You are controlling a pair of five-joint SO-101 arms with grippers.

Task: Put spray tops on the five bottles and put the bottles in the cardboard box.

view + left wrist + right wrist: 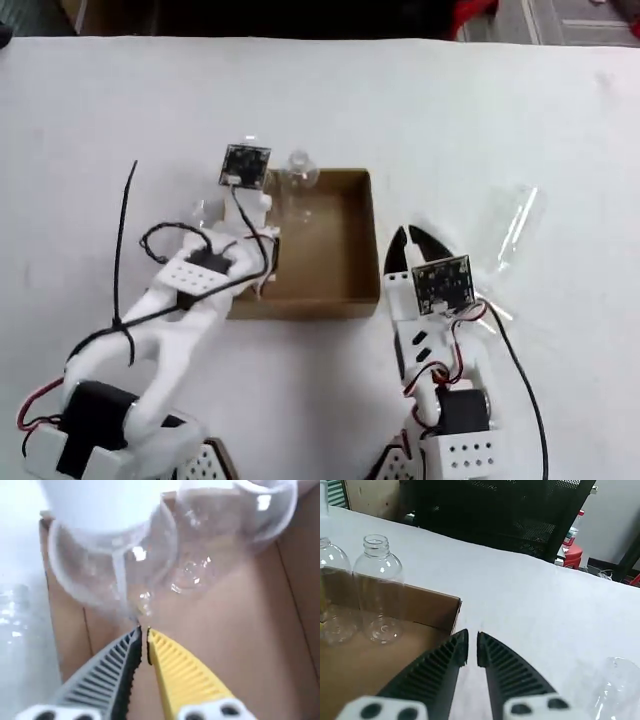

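Note:
The cardboard box (350,270) lies in the middle of the table. My left gripper (144,632) hangs inside it near its far left corner, its grey and yellow fingers shut with nothing clearly between them. Just beyond its tips stand two clear bottles: one (100,565) wears a white spray top (95,505), the other (235,525) stands beside it. The open-necked bottle (379,590) also appears in the right wrist view, standing in the box (420,605). My right gripper (410,240) rests just right of the box, its black fingers (445,665) slightly open and empty.
A clear bottle (515,230) lies on its side on the table right of my right gripper, also visible as a bottle (615,690) in the right wrist view. Another clear bottle (200,212) lies outside the box's left wall. A dark chair (495,515) stands beyond the far table edge.

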